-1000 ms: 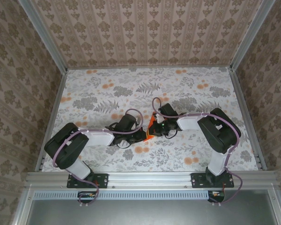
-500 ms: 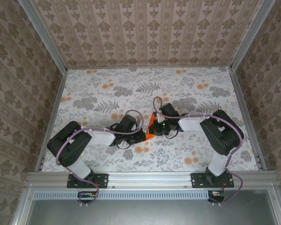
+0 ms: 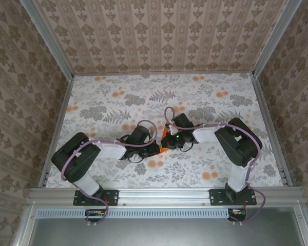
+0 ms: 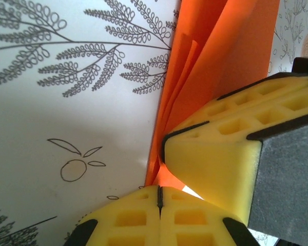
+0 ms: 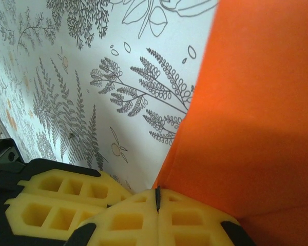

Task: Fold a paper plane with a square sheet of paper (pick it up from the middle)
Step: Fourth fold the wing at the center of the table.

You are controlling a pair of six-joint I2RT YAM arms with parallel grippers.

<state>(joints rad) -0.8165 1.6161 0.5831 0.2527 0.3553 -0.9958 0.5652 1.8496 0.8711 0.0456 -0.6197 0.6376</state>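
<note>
The square sheet of paper (image 3: 164,143), bright orange and already creased into several layers, stands on edge on the flower-printed counter (image 3: 108,97), a little way beyond the middle of the metal rail (image 3: 164,195) that carries the two arm bases. In the left wrist view the square sheet of paper (image 4: 205,61) shows its stacked folds as narrow, fanned edges rising from the counter (image 4: 66,128). In the right wrist view the square sheet of paper (image 5: 256,102) is one broad, flat orange face leaning over the printed ferns. The left claw (image 3: 155,148) lies on the sheet's rail side, toward the rail's left half, with its yellow pads pressed fully together; the sheet's lowest tip runs down into their seam, so the left claw (image 4: 159,197) looks pinched on it. The right claw (image 3: 170,139) sits at the sheet's other side, farther from the rail, likewise closed tight, with the orange face ending right at the seam of the right claw (image 5: 157,200). The two claws nearly touch: the right claw (image 4: 220,148) presses against the folds just above the left one's tips.
</note>
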